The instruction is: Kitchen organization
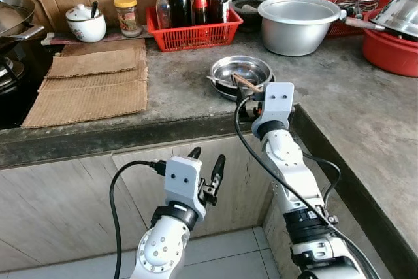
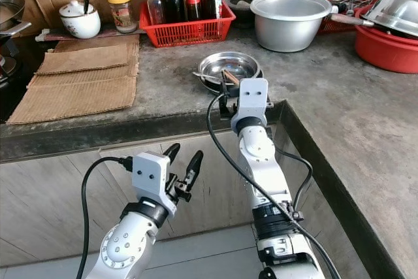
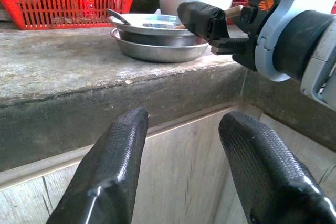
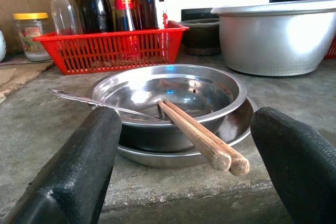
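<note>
Below the counter (image 1: 163, 106) edge, nearest the camera, the left gripper (image 1: 208, 169) hangs in front of the cabinet with its jaws apart and nothing between them. Higher up, at the counter's lip, the right gripper (image 4: 184, 171) faces the chopsticks (image 4: 199, 136), jaws spread wide on either side of their near ends, not yet touching them. The chopsticks lean on the rim of a steel bowl (image 4: 173, 90) stacked in a second one, tips down inside, butt ends jutting out toward the gripper. A spoon (image 4: 94, 103) rests across the same rim.

The pair looks light, stiff and thin, likely to roll or split apart, so the jutting butt ends seem the best place to pinch both together. The bowls may slide on the stone.

The right wrist view shows the gap between jaws and sticks; the head views hide it behind the wrist. Farther back stand a red basket (image 1: 196, 31) of bottles and a large pot (image 1: 297, 24).
</note>
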You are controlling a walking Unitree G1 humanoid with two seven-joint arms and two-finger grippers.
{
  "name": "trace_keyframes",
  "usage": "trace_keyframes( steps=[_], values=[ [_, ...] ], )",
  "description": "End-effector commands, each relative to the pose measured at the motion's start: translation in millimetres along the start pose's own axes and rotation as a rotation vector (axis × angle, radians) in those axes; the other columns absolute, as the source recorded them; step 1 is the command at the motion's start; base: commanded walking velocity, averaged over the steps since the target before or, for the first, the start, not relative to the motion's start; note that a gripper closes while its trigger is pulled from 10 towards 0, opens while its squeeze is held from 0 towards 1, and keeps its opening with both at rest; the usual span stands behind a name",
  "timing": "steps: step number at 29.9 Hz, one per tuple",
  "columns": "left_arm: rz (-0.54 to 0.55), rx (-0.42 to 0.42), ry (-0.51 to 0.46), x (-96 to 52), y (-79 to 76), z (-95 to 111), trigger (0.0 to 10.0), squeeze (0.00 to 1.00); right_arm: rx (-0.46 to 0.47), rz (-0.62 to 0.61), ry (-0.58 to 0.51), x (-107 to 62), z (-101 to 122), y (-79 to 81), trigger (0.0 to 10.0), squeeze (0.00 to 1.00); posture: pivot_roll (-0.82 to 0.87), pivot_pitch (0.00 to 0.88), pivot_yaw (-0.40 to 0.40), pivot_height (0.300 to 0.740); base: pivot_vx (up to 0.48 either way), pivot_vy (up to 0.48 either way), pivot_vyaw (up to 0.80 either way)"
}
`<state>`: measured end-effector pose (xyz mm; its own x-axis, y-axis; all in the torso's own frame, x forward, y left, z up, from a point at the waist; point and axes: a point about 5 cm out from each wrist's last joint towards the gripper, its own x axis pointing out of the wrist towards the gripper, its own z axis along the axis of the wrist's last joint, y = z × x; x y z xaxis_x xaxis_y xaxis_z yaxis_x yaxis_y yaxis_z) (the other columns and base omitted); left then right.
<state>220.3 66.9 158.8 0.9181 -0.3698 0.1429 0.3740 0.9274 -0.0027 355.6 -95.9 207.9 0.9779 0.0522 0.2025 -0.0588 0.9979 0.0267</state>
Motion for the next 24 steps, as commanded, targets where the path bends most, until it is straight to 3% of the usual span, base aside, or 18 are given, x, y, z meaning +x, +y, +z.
trace_keyframes(
  steps=[1, 2, 3, 4, 24],
  values=[
    [0.003, -0.002, -0.014, -1.5, -1.0, 2.9, 10.0, 0.00, 0.005, 0.004, -0.026, 3.7, 6.2, 0.8, 9.3, 0.00, 0.10, 0.096, -0.026, 0.740, 0.000, 0.000, 0.00],
    [0.004, -0.001, -0.014, -1.5, -0.8, 3.0, 10.0, 0.00, 0.006, 0.005, -0.028, 4.2, 6.5, 1.2, 3.6, 0.00, 0.10, 0.096, -0.027, 0.740, 0.000, 0.000, 0.00],
    [0.004, -0.001, -0.014, -1.5, -0.8, 3.0, 10.0, 0.00, 0.006, 0.005, -0.028, 4.2, 6.5, 1.2, 3.6, 0.00, 0.10, 0.096, -0.027, 0.740, 0.000, 0.000, 0.00],
    [0.005, -0.001, -0.014, -1.6, -0.8, 2.9, 10.0, 0.00, 0.008, 0.009, -0.028, 4.5, 6.3, 2.3, 0.0, 0.00, 0.10, 0.094, -0.028, 0.740, 0.000, 0.000, 0.00],
    [0.015, 0.004, -0.014, -0.4, 1.3, 2.5, 10.0, 0.00, 0.000, 0.001, -0.041, 6.8, 9.1, -0.1, 0.0, 0.00, 0.10, 0.101, -0.031, 0.740, 0.000, 0.000, 0.00]
  ],
)
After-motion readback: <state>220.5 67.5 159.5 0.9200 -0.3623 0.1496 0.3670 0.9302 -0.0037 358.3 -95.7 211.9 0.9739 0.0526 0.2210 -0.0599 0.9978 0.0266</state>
